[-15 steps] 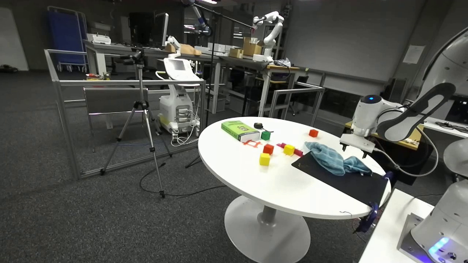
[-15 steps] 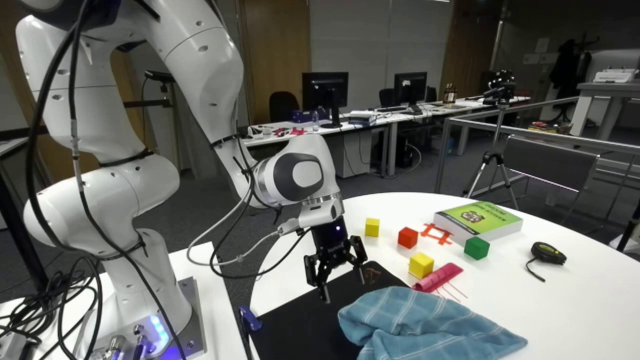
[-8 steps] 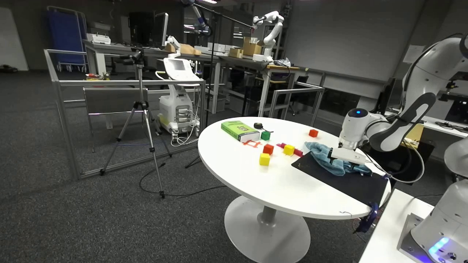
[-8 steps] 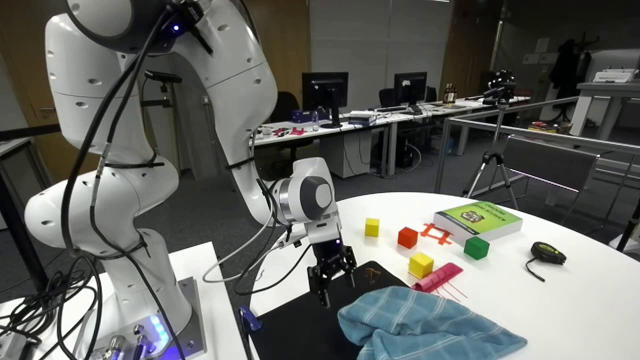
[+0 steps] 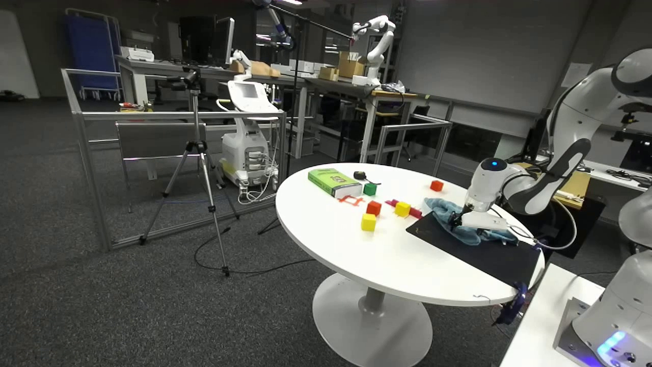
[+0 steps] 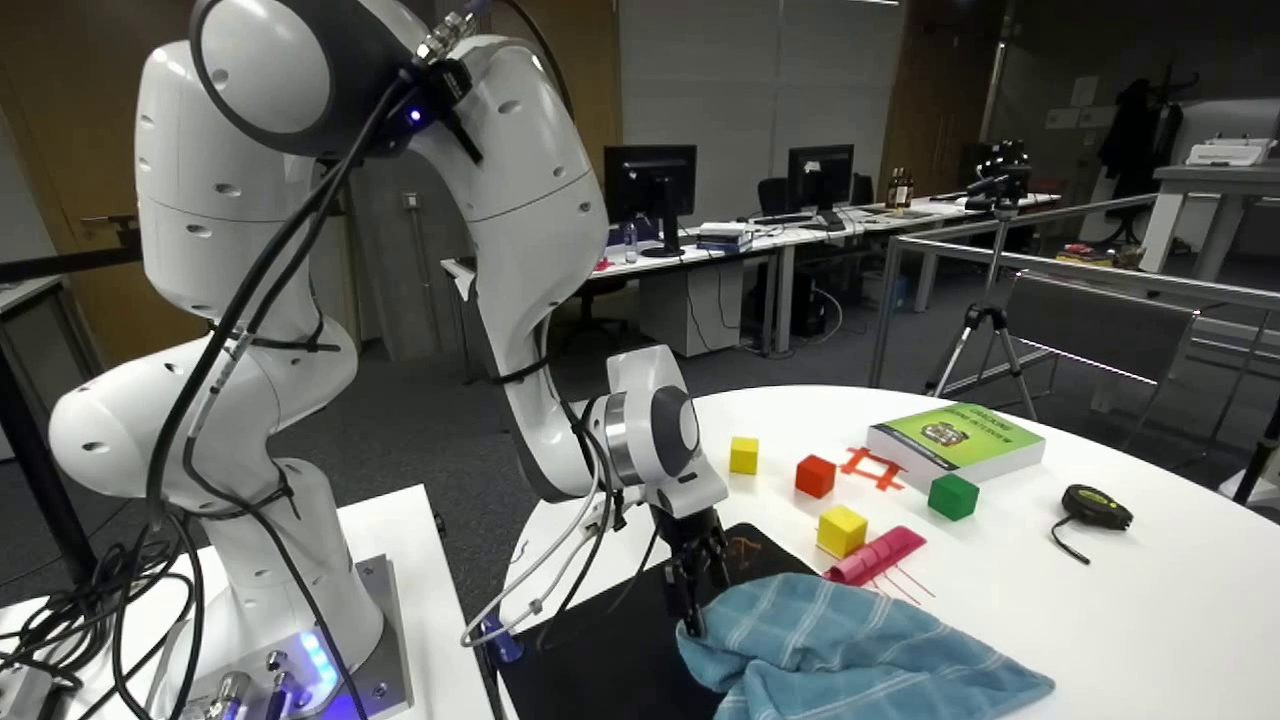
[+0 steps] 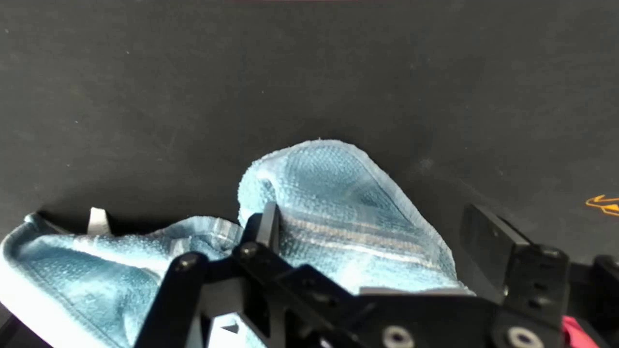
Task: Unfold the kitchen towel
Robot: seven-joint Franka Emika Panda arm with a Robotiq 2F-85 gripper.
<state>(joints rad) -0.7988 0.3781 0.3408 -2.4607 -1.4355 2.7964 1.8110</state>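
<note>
The kitchen towel, a teal-blue cloth with pale stripes, lies crumpled partly on the black mat; it shows in both exterior views [image 5: 442,208] [image 6: 850,640]. In the wrist view a rounded towel flap [image 7: 333,183] lies on the mat, with another folded part at lower left. My gripper [image 7: 384,229] is open, its jaws wide apart. One finger [image 7: 269,227] touches or overlaps the towel at the flap's left side; the other stands over the mat beyond its right edge. In an exterior view the gripper [image 6: 709,606] points down at the towel's near edge. The fingertips' contact is partly hidden.
The black mat [image 6: 610,650] covers one side of the white round table [image 5: 326,239]. Yellow [image 6: 842,530], red [image 6: 815,476] and green [image 6: 953,496] blocks, a pink piece [image 6: 878,555], a book [image 6: 960,440] and a tape measure [image 6: 1095,507] lie beyond the towel.
The gripper has come down and across from above the mat to the towel's edge, turning a little. It stays open. The towel has not visibly moved.
</note>
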